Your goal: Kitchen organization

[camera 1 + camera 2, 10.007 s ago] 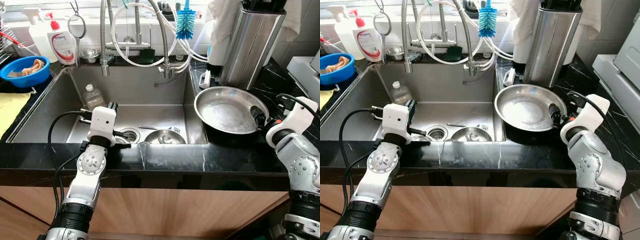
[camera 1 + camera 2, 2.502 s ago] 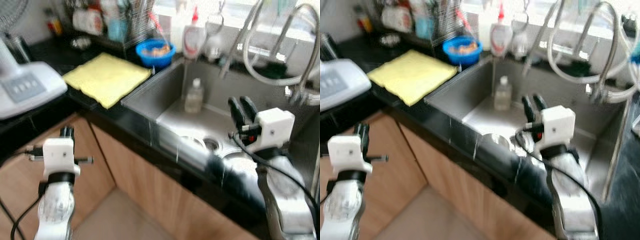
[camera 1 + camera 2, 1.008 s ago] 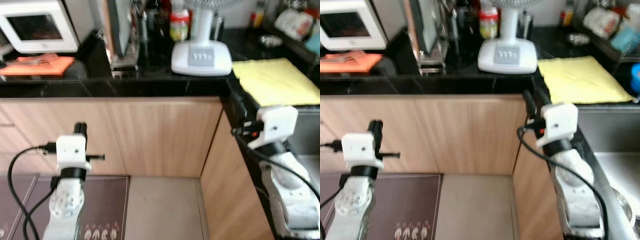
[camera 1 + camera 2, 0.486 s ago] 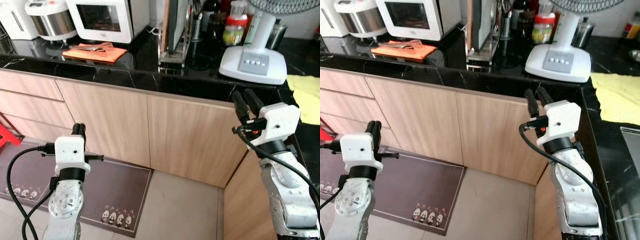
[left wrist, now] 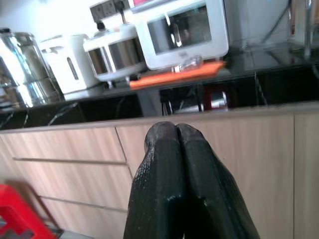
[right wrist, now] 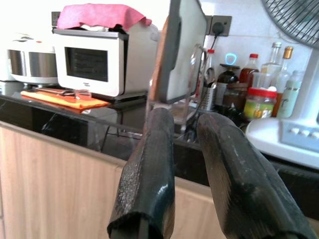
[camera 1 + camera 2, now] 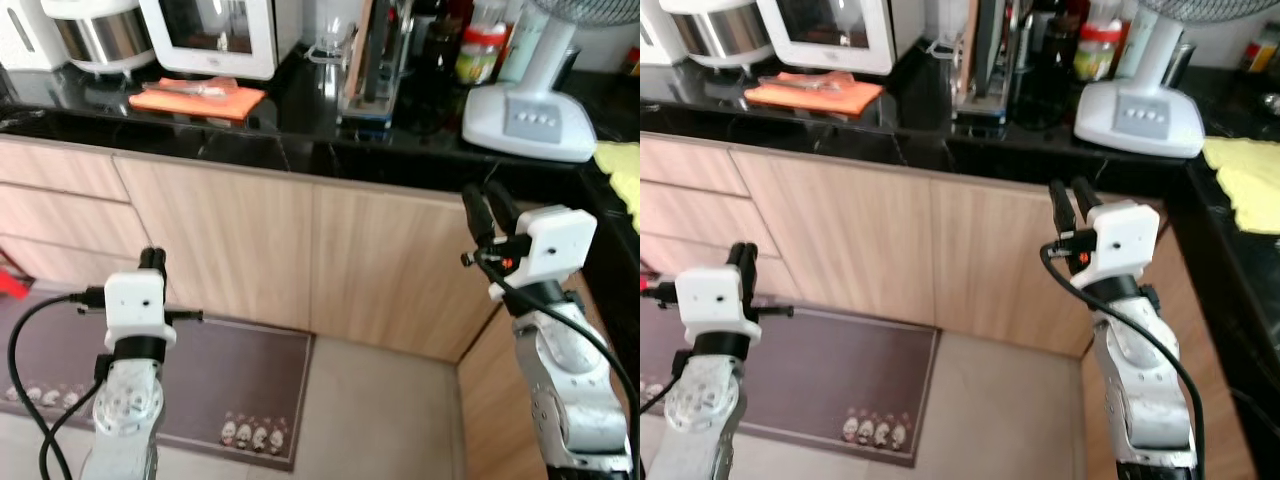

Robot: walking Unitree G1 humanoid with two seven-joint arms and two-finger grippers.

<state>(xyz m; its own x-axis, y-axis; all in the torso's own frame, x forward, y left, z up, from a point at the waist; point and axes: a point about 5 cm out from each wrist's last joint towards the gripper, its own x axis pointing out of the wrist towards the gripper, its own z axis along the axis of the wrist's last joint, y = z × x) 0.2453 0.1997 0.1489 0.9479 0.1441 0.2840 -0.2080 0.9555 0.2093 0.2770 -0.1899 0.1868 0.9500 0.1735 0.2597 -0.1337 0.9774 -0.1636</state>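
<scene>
I face a black countertop [image 7: 300,150] over wooden cabinets [image 7: 240,240]. On it lie an orange cloth [image 7: 197,97] with utensils, a white microwave [image 7: 212,30], a rice cooker [image 7: 95,35] and a rack with cutting boards [image 7: 370,60]. My left gripper [image 7: 153,262] is raised in front of the cabinets, shut and holding nothing; in the left wrist view its fingers [image 5: 164,149] press together. My right gripper [image 7: 488,205] is raised near the counter's corner, open by a narrow gap, with nothing between its fingers [image 6: 154,134].
A white fan base [image 7: 530,115] and jars [image 7: 477,55] stand at the right of the counter, and a yellow cloth [image 7: 620,160] lies at the far right. A dark patterned mat [image 7: 230,400] covers the floor by the cabinets. Something red [image 7: 10,285] sits at the left edge.
The camera has turned left, away from the sink, along the counter to the microwave and cabinets. In the last half second the view shifted slightly. Both arms keep their raised pose.
</scene>
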